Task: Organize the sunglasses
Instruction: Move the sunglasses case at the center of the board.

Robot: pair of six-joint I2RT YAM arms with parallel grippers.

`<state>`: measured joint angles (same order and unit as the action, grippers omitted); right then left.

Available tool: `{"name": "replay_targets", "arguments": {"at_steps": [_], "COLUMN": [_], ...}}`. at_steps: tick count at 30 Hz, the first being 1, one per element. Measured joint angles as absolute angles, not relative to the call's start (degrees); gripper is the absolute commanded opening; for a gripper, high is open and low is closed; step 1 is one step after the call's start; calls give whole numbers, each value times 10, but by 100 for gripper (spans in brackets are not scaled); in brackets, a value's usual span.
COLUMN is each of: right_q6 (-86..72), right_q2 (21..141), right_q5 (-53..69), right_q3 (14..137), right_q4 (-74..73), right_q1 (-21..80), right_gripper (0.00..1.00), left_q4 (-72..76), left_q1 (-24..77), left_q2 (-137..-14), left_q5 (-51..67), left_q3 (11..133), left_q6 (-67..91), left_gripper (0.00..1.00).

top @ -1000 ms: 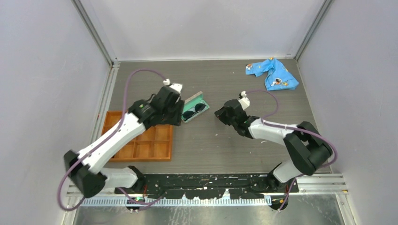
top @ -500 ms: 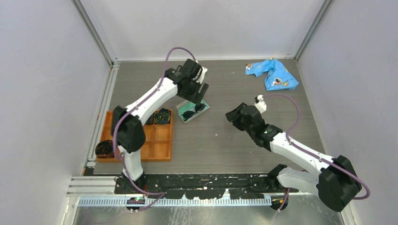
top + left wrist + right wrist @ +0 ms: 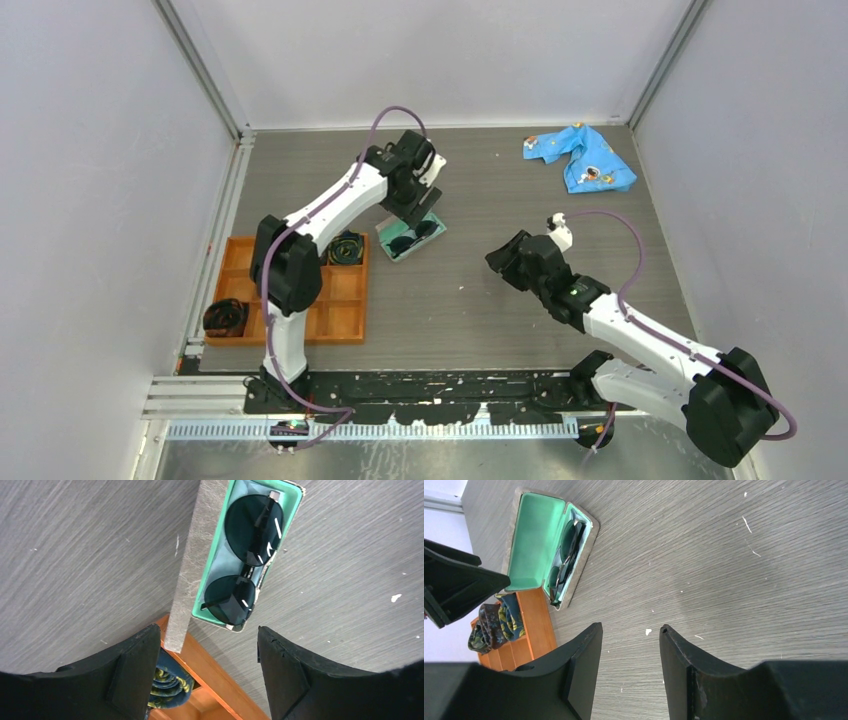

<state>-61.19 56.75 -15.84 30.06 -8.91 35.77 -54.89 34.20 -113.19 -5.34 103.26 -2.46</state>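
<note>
The black sunglasses [image 3: 247, 555] lie folded in the teal-lined half of the open grey-tan case [image 3: 186, 565], which sits on the table beside the orange tray; they also show in the top view [image 3: 416, 237] and the right wrist view [image 3: 564, 555]. My left gripper [image 3: 420, 207] hovers over the case's far end, open and empty; in its wrist view [image 3: 209, 640] the jaws stand wide apart above the case's end. My right gripper [image 3: 497, 258] is open and empty, low over bare table to the right of the case [image 3: 630, 627].
An orange compartment tray [image 3: 340, 312] lies left of the case, with dark coiled bundles [image 3: 345, 247] in it; one bundle [image 3: 225, 317] sits at its left edge. A blue patterned cloth [image 3: 583, 155] lies at the back right. Walls close in both sides.
My left arm has swung from over the tray to the far side of the case. My right gripper has drawn back to the right, away from the case.
</note>
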Motion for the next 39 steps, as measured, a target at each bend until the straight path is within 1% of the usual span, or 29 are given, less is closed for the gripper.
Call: {"name": "replay_targets", "arguments": {"at_steps": [6,9,16,20,29,39], "right_q6": [-612,-613,-612,-613,-614,-614], "right_q2": [570,570,561,555,560,561], "right_q5": [-146,-145,-145,-145,-144,-143], "right_q3": [300,300,300,300,299,296], "right_q4": [-89,-90,-98,-101,-103,-103], "right_q1": [358,358,358,358,358,358], "right_gripper": [52,52,52,52,52,52], "left_q4": [-549,-552,-566,-567,-566,-564], "left_q1": [331,318,291,286,290,306], "left_q2": [-1160,-1176,-1226,-1226,-1227,-1227], "left_q5": [-59,-46,2,18,27,7], "left_q3": [1050,1055,1119,1119,1114,1097], "left_q6": [-54,-67,-80,-81,-81,-82], "left_gripper": [68,65,62,61,54,44]}}
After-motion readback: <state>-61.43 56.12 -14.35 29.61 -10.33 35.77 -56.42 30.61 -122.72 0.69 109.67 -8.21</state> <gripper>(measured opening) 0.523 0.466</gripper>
